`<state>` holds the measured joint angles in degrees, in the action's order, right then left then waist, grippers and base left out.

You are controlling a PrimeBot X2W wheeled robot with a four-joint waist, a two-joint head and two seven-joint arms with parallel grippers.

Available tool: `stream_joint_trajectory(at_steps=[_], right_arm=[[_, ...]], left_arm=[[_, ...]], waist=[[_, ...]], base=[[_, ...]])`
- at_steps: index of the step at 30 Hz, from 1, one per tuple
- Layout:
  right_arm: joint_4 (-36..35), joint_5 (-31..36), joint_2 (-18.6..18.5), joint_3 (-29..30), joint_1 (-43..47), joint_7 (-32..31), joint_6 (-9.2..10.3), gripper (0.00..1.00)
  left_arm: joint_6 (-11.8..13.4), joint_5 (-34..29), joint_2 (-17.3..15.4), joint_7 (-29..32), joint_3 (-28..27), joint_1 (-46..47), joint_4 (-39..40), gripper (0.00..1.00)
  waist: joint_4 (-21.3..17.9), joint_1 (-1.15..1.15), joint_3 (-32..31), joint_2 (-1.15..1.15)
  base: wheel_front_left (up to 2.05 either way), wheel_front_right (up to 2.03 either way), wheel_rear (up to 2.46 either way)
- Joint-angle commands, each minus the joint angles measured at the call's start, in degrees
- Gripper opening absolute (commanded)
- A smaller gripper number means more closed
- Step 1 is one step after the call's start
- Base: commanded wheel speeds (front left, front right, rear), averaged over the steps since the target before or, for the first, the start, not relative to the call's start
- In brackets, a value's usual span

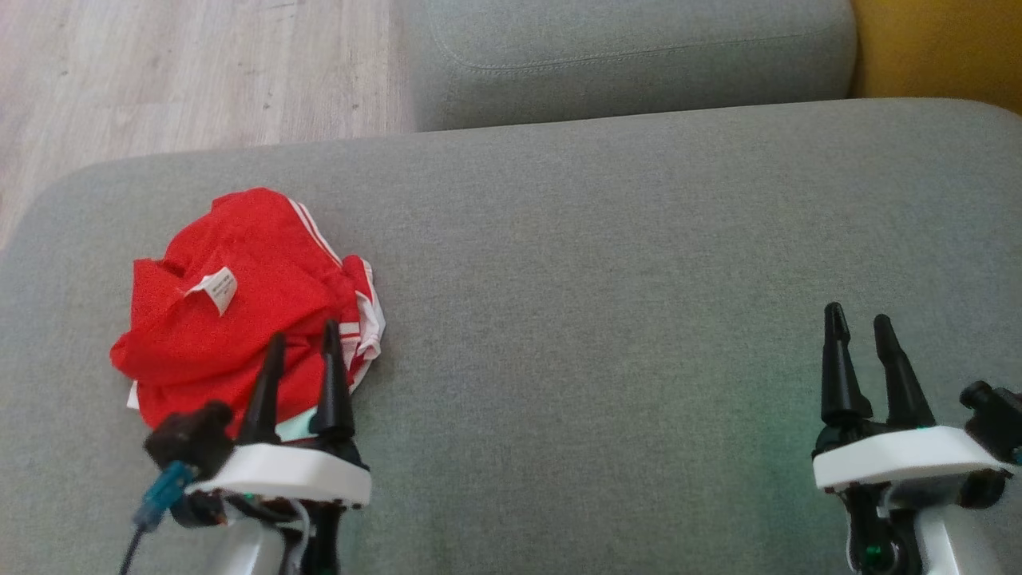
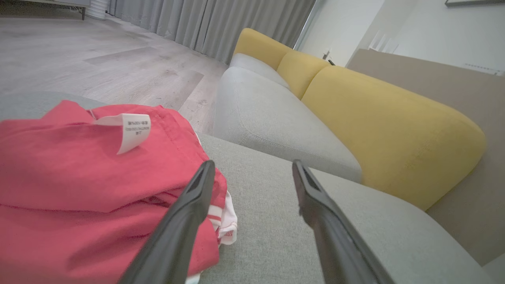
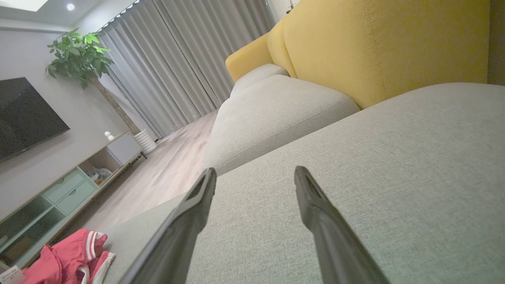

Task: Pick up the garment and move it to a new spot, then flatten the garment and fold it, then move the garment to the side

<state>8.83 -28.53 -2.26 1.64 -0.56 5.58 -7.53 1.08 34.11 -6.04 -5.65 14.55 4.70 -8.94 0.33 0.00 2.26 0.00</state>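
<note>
Head view: we saw the crumpled red fabric garment with white stripes (image 1: pixel 239 303) lying in a heap on the left part of the grey woven sofa cushion (image 1: pixel 607 263), with a white care label (image 1: pixel 216 288) turned up on top. Our left gripper (image 1: pixel 304 333) hovered at the heap's near right edge, its two dark fingers spread wide and holding nothing. In the left wrist view one finger overlapped the red cloth, though we could not tell whether it touched. Our right gripper (image 1: pixel 857 314) stood well apart to the right over bare cushion, likewise spread and empty.
</note>
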Motion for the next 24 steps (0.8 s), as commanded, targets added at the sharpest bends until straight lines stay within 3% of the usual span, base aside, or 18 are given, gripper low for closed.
stream_joint_trajectory(at_steps=[1,24], right_arm=[[-2.3,1.1,-0.4,-1.1,-2.6,0.5,0.02,1.0],[-3.3,24.1,-0.5,-4.5,-3.3,4.4,0.03,1.0]], left_arm=[[0.0,-1.0,-0.6,-0.5,-0.9,3.0,2.0,1.0],[7.8,-16.2,-5.6,-4.4,11.9,8.7,-2.6,1.0]], waist=[[0.0,0.0,0.0,0.0],[0.3,0.0,0.2,0.0]], base=[[0.0,0.0,0.0],[0.0,0.0,0.0]])
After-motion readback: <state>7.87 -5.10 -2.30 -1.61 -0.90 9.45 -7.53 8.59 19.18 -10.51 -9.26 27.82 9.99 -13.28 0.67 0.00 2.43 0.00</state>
